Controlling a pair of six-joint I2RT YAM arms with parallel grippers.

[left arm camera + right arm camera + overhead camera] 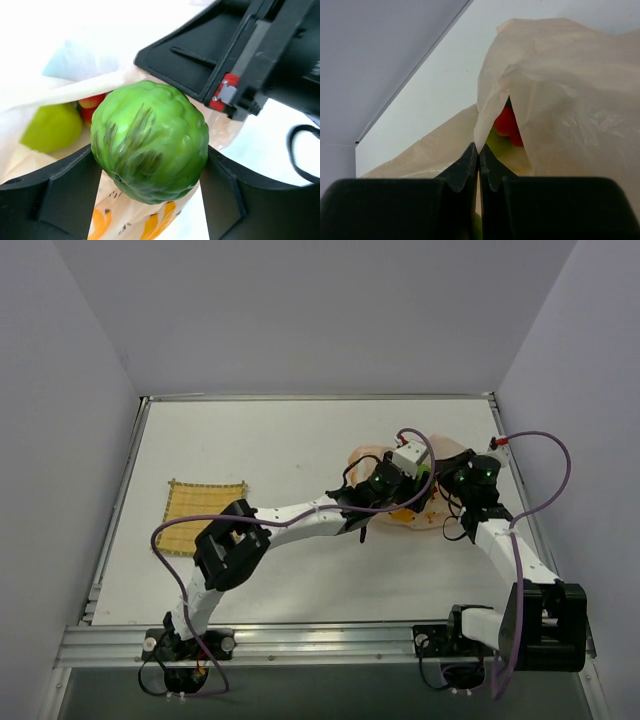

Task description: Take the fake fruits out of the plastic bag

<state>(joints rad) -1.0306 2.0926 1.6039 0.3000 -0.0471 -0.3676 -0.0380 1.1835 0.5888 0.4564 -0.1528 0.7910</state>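
My left gripper (150, 192) is shut on a bumpy green fake fruit (150, 147) with dark streaks and holds it at the mouth of the peach plastic bag (125, 220). Deeper in the bag lie a yellow-green pear-like fruit (52, 127) and red berries (91, 102). My right gripper (479, 150) is shut on a fold of the bag's rim (490, 100) and holds it up; the red berries (506, 122) show through the opening. In the top view the bag (365, 455) lies at the right, with both grippers (420, 478) (452, 485) over it.
A square yellow woven mat (203, 515) lies at the left of the white table. The right arm's black body (240, 55) sits close above the held fruit. Grey walls ring the table, and its right edge (515, 475) is near the bag.
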